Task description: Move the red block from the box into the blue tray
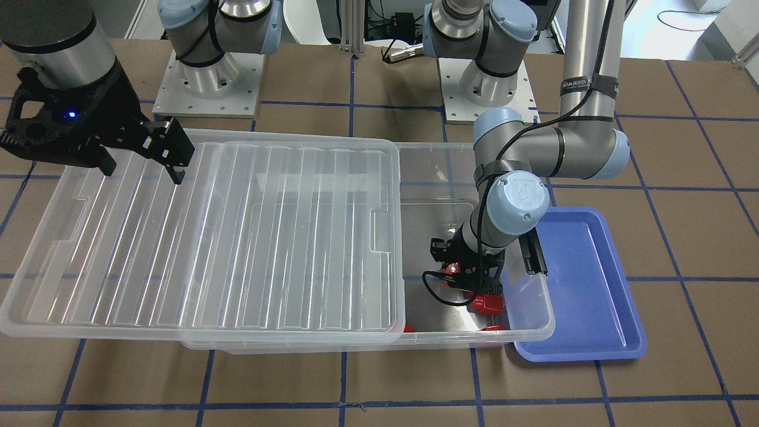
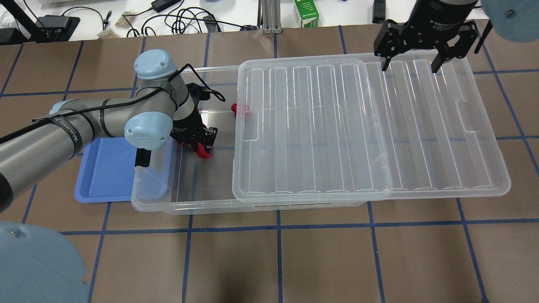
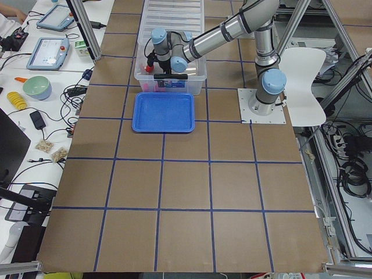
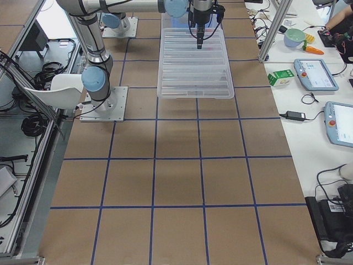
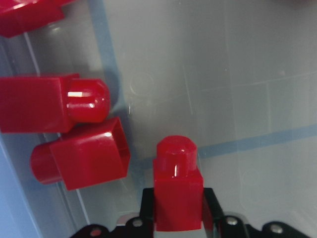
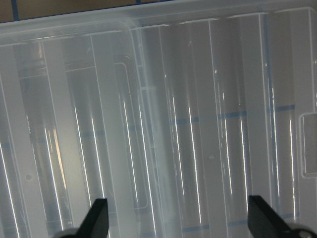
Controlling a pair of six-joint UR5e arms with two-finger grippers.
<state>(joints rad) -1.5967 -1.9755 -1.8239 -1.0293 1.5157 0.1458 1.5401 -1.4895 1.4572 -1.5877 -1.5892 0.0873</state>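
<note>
The left arm (image 2: 76, 126) reaches in low from the side. It is bent at the elbow, and its wrist tips down. The left gripper (image 2: 201, 145) points down. Its two fingers squeeze a red block (image 5: 177, 193) between them, and the round knob end sticks out past the tips. The right arm (image 1: 56, 47) comes straight down from above. The right gripper (image 2: 410, 63) points down too, with its two fingers spread wide apart.

lid (image 2: 358, 126) covers most of box (image 2: 185, 204); only the end nr blue tray (image 2: 105, 176) is open.
</note>
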